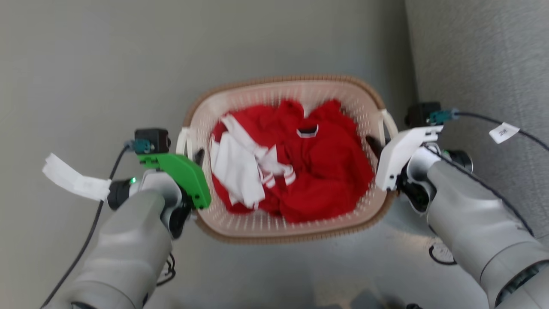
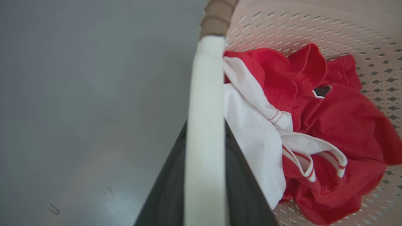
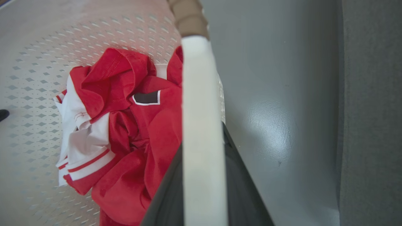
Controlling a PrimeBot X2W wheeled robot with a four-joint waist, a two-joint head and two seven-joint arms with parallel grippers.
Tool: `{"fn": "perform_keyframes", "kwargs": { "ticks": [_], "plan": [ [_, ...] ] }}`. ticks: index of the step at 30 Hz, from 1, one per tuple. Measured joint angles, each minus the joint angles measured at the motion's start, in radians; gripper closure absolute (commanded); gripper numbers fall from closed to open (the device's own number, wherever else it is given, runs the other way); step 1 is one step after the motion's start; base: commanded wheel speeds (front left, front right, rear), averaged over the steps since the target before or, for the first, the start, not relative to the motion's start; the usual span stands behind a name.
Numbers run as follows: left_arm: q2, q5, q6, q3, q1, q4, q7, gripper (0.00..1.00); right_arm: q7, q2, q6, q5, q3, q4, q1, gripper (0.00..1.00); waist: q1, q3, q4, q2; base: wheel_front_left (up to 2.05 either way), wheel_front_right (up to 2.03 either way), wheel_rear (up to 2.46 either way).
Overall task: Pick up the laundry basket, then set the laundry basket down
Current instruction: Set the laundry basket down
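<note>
I see a smooth grey floor (image 1: 85, 64) across most of my head view, faintly glossy, with a pale sheen near 5 o'clock. From 1 to 4 o'clock runs a darker, rough-textured grey surface (image 1: 480, 56); carpet or upholstery, I cannot tell. In my left wrist view, small dark scuffs (image 2: 53, 209) mark the floor at 8 o'clock.

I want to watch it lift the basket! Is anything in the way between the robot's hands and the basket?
Nothing visible is. The left gripper pinches one white handle of the laundry basket, and the right gripper pinches the other handle. The clothes lie inside, not in either grip.
</note>
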Motion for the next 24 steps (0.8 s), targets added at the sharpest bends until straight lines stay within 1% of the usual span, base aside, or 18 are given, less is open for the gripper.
{"fn": "perform_keyframes", "kwargs": {
  "ticks": [4,11,17,19,24],
  "plan": [
    [-0.001,0.009,0.000,0.007,-0.051,0.001,-0.051,1.00,-0.059,-0.012,0.000,0.000,-0.004,-0.018,-0.037,1.00,0.0000,0.068,0.007,0.0000,0.00,0.00,0.00],
    [-0.005,0.016,0.004,0.007,-0.093,0.009,-0.086,1.00,-0.114,-0.021,0.001,0.000,-0.007,-0.023,-0.065,1.00,0.0001,0.164,0.016,0.0000,0.00,0.00,0.00],
    [-0.007,0.027,0.017,0.017,-0.155,0.009,-0.122,1.00,-0.164,-0.032,0.001,0.000,-0.014,-0.034,-0.116,1.00,0.0001,0.246,0.025,0.0000,0.00,0.00,0.00],
    [-0.007,0.027,0.023,0.021,-0.174,0.009,-0.124,1.00,-0.177,-0.033,0.001,0.000,-0.016,-0.036,-0.134,1.00,0.0001,0.274,0.027,0.0000,0.00,0.00,0.00],
    [-0.007,0.047,0.023,0.020,-0.201,0.015,-0.125,1.00,-0.201,-0.034,0.001,0.000,-0.020,-0.038,-0.157,1.00,0.0001,0.343,0.031,0.0000,0.00,0.00,0.00]
  ]
}}
